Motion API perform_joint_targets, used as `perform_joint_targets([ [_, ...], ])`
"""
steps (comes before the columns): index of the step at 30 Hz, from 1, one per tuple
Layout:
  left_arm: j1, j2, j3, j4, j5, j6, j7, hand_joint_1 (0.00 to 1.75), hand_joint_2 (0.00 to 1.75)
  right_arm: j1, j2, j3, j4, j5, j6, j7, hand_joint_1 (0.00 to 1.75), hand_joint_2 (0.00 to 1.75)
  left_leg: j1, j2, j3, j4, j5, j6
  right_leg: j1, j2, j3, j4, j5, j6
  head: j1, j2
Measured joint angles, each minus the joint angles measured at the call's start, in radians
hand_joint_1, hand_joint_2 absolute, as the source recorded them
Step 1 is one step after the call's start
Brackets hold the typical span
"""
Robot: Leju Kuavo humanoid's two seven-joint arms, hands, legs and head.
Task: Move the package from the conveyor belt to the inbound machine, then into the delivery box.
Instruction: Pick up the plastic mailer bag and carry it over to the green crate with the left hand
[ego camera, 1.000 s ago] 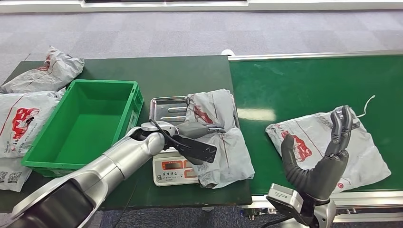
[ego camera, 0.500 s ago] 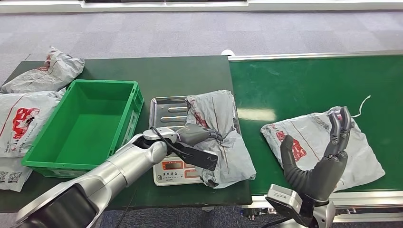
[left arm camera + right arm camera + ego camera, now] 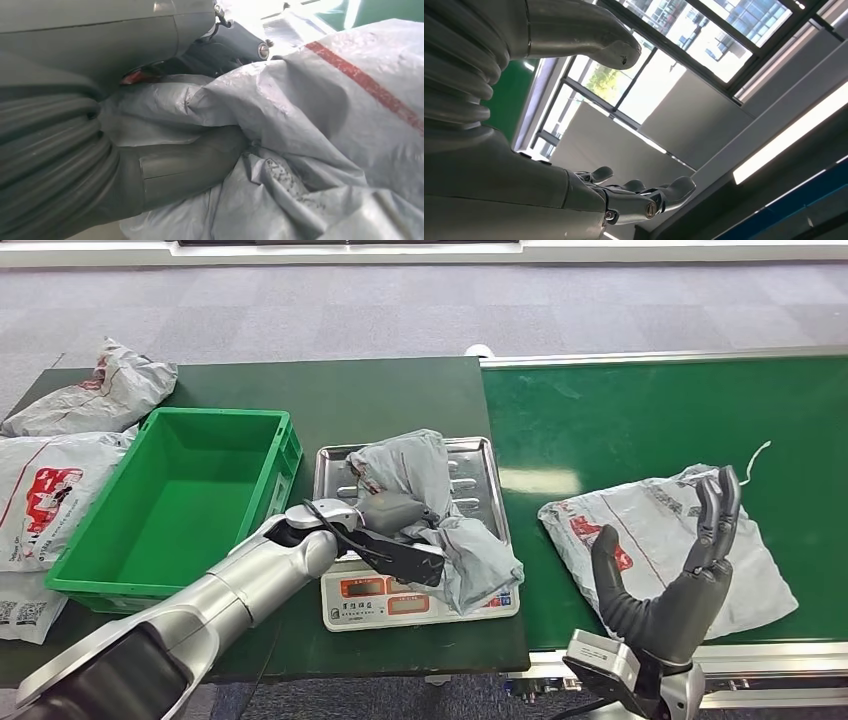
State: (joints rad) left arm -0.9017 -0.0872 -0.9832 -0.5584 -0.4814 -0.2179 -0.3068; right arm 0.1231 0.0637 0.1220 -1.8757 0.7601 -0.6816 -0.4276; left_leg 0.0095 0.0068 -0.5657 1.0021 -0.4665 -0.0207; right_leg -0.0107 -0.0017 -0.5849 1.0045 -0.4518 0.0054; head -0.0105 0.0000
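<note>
Left hand point(image 3: 400, 525) dragged bag point(image 3: 430, 510) leftward across scale point(image 3: 480, 475), still clutching it; box point(image 3: 180, 502) sat just left. Right hand point(image 3: 690, 570) hung unclenched, empty.

No legible text; red print on packages point(image 3: 590, 530) and scale point(image 3: 385, 600) labels too small.

Three grey parcels point(image 3: 60, 450) lie at the far left of the dark green table point(image 3: 380, 400), beyond it grey carpet point(image 3: 300, 310).
</note>
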Motion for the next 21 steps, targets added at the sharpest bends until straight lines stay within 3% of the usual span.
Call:
perform_joint_targets([
  [6, -0.001, 0.067, 0.035, -0.108, -0.009, 0.053, 0.023, 1.75, 1.75, 0.019, 0.000, -0.011, -0.004, -0.023, 0.011, -0.009, 0.00, 1.75, 0.000, 0.000, 0.000, 0.000, 0.001, -0.001, 0.000, 0.000, 0.000, 0.000, 0.000, 0.000, 0.000, 0.000],
  [9, 0.000, 0.138, 0.085, -0.243, -0.082, 0.122, 0.056, 1.75, 1.75, 0.055, 0.002, -0.029, -0.026, -0.028, 0.012, -0.025, 0.00, 1.75, 0.000, 0.000, -0.001, 0.000, 0.000, -0.001, 0.000, 0.000, -0.001, 0.000, 0.000, 0.000, 0.000, 0.000],
  [14, 0.034, 0.284, 0.205, -0.536, -0.393, 0.288, 0.109, 1.75, 1.75, 0.110, 0.012, -0.062, -0.070, -0.029, 0.019, -0.040, 0.00, 1.75, 0.000, 0.001, -0.001, -0.001, 0.000, -0.001, 0.000, 0.001, -0.003, 0.000, -0.001, -0.001, 0.000, 0.000],
  [21, 0.122, 0.410, 0.377, -0.789, -0.546, 0.349, 0.120, 1.75, 1.75, 0.146, 0.031, -0.090, -0.097, -0.017, 0.018, -0.043, 0.00, 1.75, 0.000, 0.001, -0.001, -0.002, 0.000, -0.001, 0.000, 0.000, -0.002, 0.000, -0.001, -0.001, 0.000, 0.000],
])
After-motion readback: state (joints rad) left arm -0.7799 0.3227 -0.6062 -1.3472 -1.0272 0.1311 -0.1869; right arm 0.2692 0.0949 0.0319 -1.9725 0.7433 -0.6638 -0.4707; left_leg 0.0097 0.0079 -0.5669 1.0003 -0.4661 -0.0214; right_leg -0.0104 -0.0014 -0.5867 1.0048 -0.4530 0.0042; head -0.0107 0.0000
